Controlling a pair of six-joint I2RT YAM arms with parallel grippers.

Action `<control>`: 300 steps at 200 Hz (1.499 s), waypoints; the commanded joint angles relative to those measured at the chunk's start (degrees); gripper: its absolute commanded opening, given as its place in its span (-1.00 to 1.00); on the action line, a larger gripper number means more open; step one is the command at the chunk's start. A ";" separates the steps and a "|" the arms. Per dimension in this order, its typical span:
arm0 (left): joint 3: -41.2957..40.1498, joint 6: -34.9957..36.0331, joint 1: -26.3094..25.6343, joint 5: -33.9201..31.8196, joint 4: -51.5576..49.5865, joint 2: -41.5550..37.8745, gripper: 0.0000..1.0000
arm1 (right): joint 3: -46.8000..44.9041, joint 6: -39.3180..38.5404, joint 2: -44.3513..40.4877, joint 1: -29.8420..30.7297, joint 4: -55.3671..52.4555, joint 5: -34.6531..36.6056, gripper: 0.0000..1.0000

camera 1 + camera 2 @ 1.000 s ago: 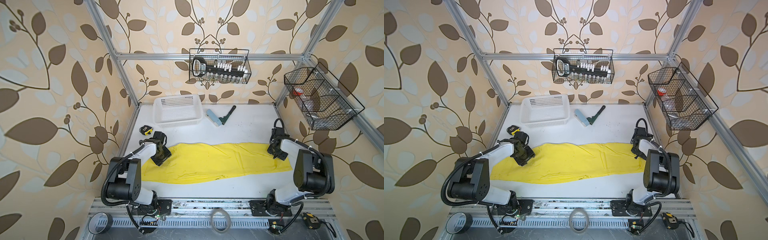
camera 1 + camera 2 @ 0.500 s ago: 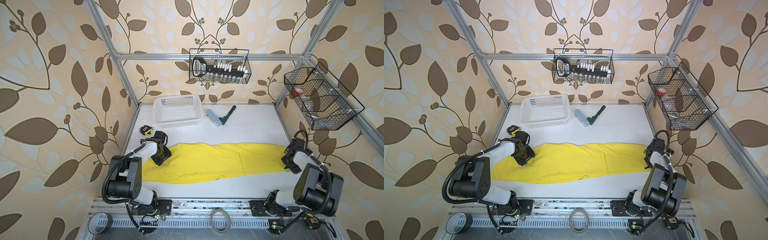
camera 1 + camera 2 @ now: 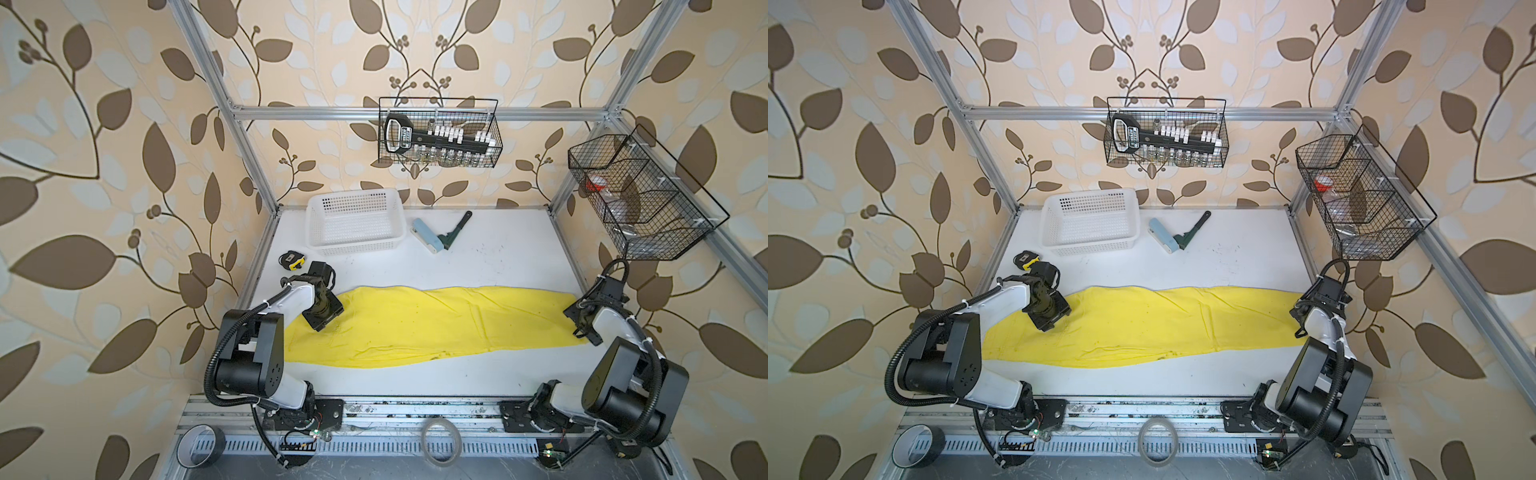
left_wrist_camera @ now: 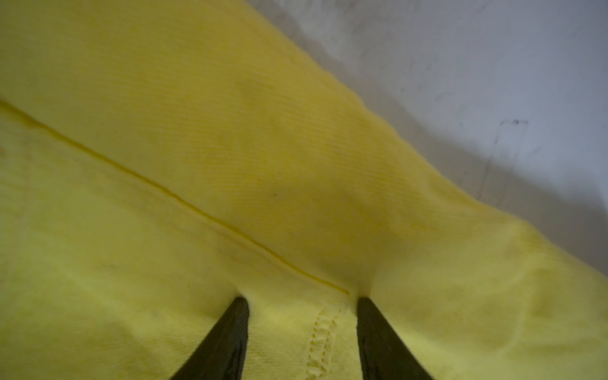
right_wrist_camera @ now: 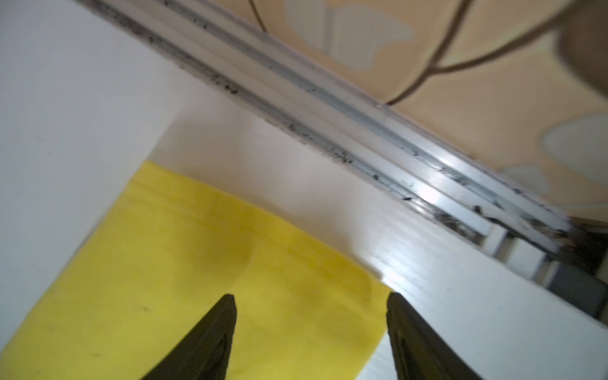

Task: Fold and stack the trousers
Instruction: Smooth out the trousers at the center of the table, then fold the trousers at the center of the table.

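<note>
Trousers: trousers (image 3: 436,328) lay flat and stretched along the table (image 3: 498,257), wide end by the left arm, hem by the right.
Left gripper: left gripper (image 4: 301,301) had its fingers apart, tips pressed into the cloth on either side of a seam.
Right gripper: right gripper (image 5: 311,297) had its fingers spread wide at the hem, one tip over cloth, one over bare table, pinching nothing.

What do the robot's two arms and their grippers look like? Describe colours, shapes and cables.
Both the left arm and the right arm have smooth white links between bulky black cylindrical joint housings. A black corrugated hose runs along each arm. The left gripper and right gripper are black, with flat fingers tapering to narrow tips. No markings are legible.
</note>
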 commanded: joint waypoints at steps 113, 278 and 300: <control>4.40 5.19 -0.43 2.53 -3.40 -8.57 0.62 | 4.64 -8.39 13.54 1.79 3.08 -14.84 0.35; 7.29 8.63 -0.38 2.12 -6.39 -11.69 0.83 | 9.01 1.03 -14.58 4.07 -4.47 -15.07 -1.00; 7.53 8.90 -0.39 2.34 -6.53 -11.69 0.84 | 10.04 1.07 -16.92 4.25 -5.62 -16.98 -1.00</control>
